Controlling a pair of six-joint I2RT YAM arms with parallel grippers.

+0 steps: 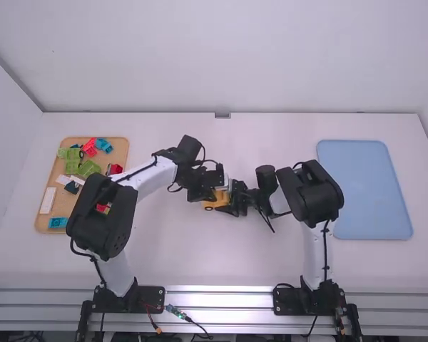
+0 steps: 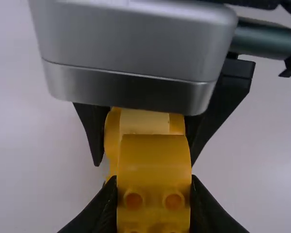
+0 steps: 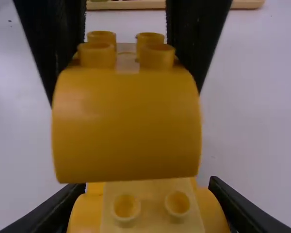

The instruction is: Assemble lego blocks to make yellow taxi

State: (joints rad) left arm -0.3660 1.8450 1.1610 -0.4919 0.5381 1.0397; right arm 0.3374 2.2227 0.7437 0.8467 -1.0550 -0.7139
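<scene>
A blue plastic tray (image 1: 364, 189) lies on the right of the big white table (image 1: 178, 263), and a tan tray (image 1: 44, 228) on the left. Between them, the black left gripper (image 1: 205, 196) pinches a round-sided yellow plastic block (image 3: 126, 121). The black right gripper (image 1: 232, 200) squeezes another yellow plastic block (image 3: 150, 208) very near. Little green, red and blue plastic blocks (image 1: 88, 168) sit in the tan tray.

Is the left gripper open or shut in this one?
Shut on a yellow block: the left gripper has one finger against each side of it.
</scene>
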